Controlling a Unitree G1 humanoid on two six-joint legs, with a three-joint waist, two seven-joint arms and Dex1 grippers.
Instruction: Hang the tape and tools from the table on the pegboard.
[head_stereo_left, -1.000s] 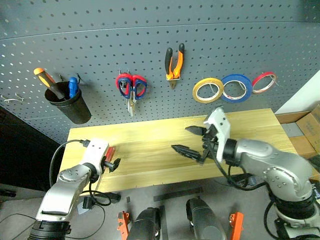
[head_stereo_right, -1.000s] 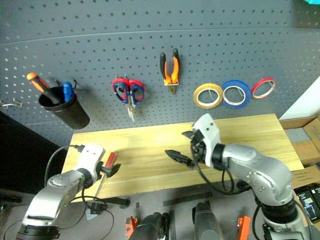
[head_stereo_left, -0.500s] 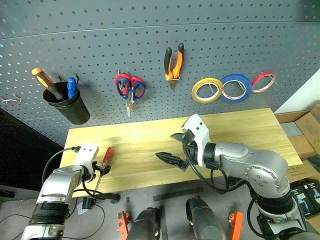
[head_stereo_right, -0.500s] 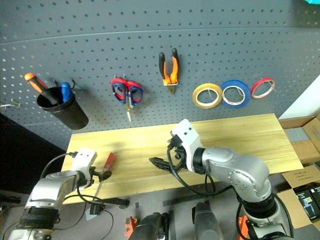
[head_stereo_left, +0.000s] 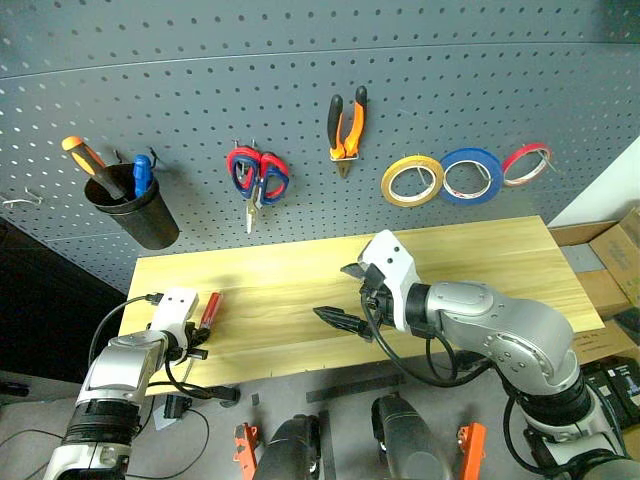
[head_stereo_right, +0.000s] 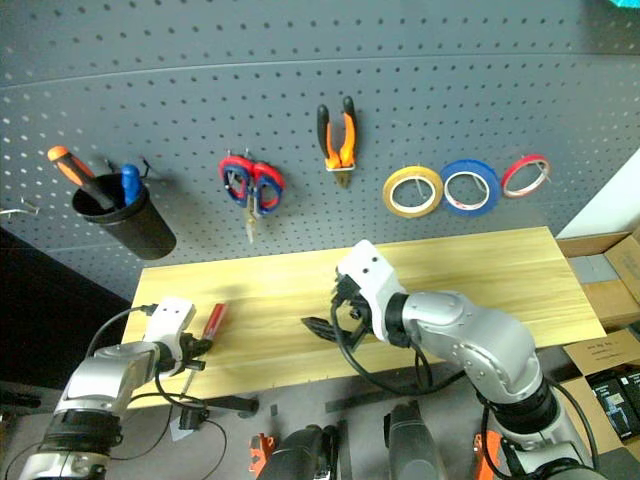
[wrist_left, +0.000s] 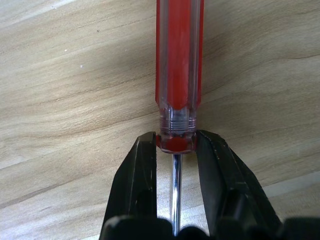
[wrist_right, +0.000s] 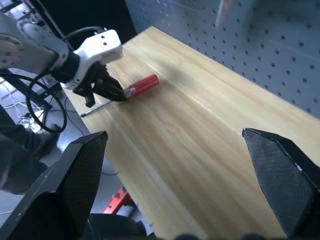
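Light yellow wood-plank table (head_stereo_left: 480, 255) below dark grey pegboard (head_stereo_left: 200, 80). Long, rectangular, boards running lengthwise. One item directly on top: red-handled screwdriver (head_stereo_left: 210, 308) near the robot's-left front corner, handle flat on the wood and pointing toward the pegboard, metal shaft toward the front edge. Remaining planks bare, faint shadows only.

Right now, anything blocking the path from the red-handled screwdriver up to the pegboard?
Nothing visible. The left end effector is shut on the slim red-handled screwdriver at the near left of the light wood table; bare tabletop lies between it and the dark grey pegboard.
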